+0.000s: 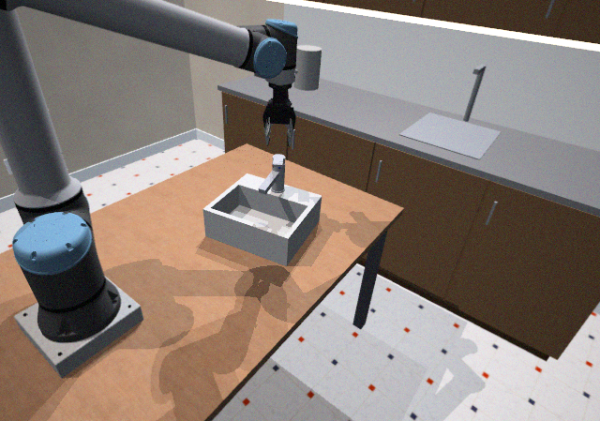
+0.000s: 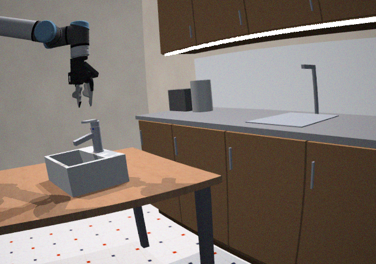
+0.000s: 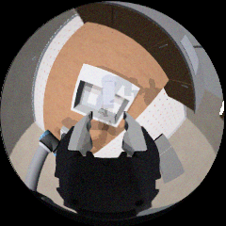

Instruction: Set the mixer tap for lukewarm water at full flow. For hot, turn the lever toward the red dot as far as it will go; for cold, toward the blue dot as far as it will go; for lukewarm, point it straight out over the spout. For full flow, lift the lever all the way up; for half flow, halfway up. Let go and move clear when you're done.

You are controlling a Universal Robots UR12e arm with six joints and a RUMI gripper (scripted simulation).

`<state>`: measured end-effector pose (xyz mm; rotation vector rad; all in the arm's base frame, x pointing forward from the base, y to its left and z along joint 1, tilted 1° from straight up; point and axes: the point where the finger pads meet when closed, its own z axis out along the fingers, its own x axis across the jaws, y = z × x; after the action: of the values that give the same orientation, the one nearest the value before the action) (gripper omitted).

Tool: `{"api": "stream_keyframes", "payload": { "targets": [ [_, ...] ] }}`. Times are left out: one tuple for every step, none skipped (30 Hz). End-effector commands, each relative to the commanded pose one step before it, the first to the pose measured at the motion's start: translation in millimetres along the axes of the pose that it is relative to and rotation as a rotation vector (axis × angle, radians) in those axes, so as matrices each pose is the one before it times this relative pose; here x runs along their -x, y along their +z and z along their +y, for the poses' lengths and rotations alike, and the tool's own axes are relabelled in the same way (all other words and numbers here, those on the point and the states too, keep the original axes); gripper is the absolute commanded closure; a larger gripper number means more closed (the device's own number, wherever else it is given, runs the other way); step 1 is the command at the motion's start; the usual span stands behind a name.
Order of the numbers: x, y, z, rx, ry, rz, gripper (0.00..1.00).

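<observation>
The mixer tap (image 1: 279, 178) (image 2: 96, 140) (image 3: 108, 86) stands upright on the rear rim of a white basin (image 1: 246, 245) (image 2: 98, 176) (image 3: 89, 70). Its spout (image 1: 267, 185) (image 2: 82, 139) slopes down over the bowl. The lever (image 1: 277, 157) (image 2: 88, 121) on top lies nearly level, on the spout's side; its exact turn is hard to tell. A blue dot (image 2: 93, 129) shows on the tap body; no red dot is visible. My gripper (image 1: 279, 145) (image 2: 84, 106) (image 3: 107, 111) points down above the lever without touching it, its jaws parted and empty.
The basin sits on a wooden table (image 1: 159, 233) (image 2: 170, 171). My arm's base (image 1: 72, 305) stands at the table's left in the top view. Behind are a grey counter (image 1: 358, 111) (image 2: 230, 118), a grey cylinder (image 1: 307, 67) (image 2: 201, 95) and another tap (image 1: 473, 94) (image 2: 315, 87).
</observation>
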<state>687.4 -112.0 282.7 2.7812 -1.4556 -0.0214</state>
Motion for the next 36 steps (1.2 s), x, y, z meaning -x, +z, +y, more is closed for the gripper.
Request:
{"api": "stream_keyframes", "payload": {
  "targets": [
    [0.62, 8.34, -0.42, 0.00152, -0.00151, -0.00183, 0.57],
    [0.0, 1.36, 0.0, 0.0, 0.0, 0.0, 0.57],
    [0.0, 1.42, 0.0, 0.0, 0.0, 0.0, 0.57],
    [0.0, 1.48, 0.0, 0.0, 0.0, 0.0, 0.57],
    [0.0, 1.54, 0.0, 0.0, 0.0, 0.0, 0.57],
    [0.0, 0.0, 0.0, 0.0, 0.0, 0.0, 0.57],
    [0.0, 0.0, 0.0, 0.0, 0.0, 0.0, 0.57],
    [0.0, 1.59, 0.0, 0.0, 0.0, 0.0, 0.57],
    [0.0, 1.63, 0.0, 0.0, 0.0, 0.0, 0.57],
    [0.0, 1.67, 0.0, 0.0, 0.0, 0.0, 0.57],
    [0.0, 1.69, 0.0, 0.0, 0.0, 0.0, 0.57],
    [0.0, 1.71, 0.0, 0.0, 0.0, 0.0, 0.57],
    [0.0, 1.73, 0.0, 0.0, 0.0, 0.0, 0.57],
    [0.0, 1.73, 0.0, 0.0, 0.0, 0.0, 0.57],
    [0.0, 1.72, 0.0, 0.0, 0.0, 0.0, 0.57],
    [0.0, 1.71, 0.0, 0.0, 0.0, 0.0, 0.57],
    [0.0, 1.69, 0.0, 0.0, 0.0, 0.0, 0.57],
    [0.0, 1.66, 0.0, 0.0, 0.0, 0.0, 0.57],
    [0.0, 1.62, 0.0, 0.0, 0.0, 0.0, 0.57],
    [0.0, 1.57, 0.0, 0.0, 0.0, 0.0, 0.57],
    [0.0, 1.52, 0.0, 0.0, 0.0, 0.0, 0.57],
    [0.0, 1.46, 0.0, 0.0, 0.0, 0.0, 0.57],
    [0.0, 0.0, 0.0, 0.0, 0.0, 0.0, 0.57],
    [0.0, 0.0, 0.0, 0.0, 0.0, 0.0, 0.57],
    [0.0, 1.4, 0.0, 0.0, 0.0, 0.0, 0.57],
    [0.0, 1.33, 0.0, 0.0, 0.0, 0.0, 0.57],
    [0.0, 1.2, 0.0, -0.00004, 0.0, 0.00007, 0.57],
    [0.0, 1.17, 0.0, -0.00001, 0.0, 0.00001, 0.57],
    [0.0, 1.13, 0.0, 0.00002, 0.0, -0.00004, 0.57],
    [0.0, 1.05, 0.0, 0.00003, 0.0, -0.00005, 0.57],
    [0.0, 0.93, 0.0, 0.0, 0.0, 0.0, 0.57],
    [0.0, 0.84, 0.0, 0.0, 0.0, 0.0, 0.57],
    [0.0, 0.75, 0.0, 0.0, 0.0, 0.0, 0.57],
    [0.0, 0.66, 0.0, 0.0, 0.0, 0.0, 0.57],
    [0.0, 0.57, 0.0, 0.0, 0.0, 0.0, 0.57],
    [0.0, 0.46, 0.0, -0.00002, 0.0, 0.00004, 0.57]
  ]
}}
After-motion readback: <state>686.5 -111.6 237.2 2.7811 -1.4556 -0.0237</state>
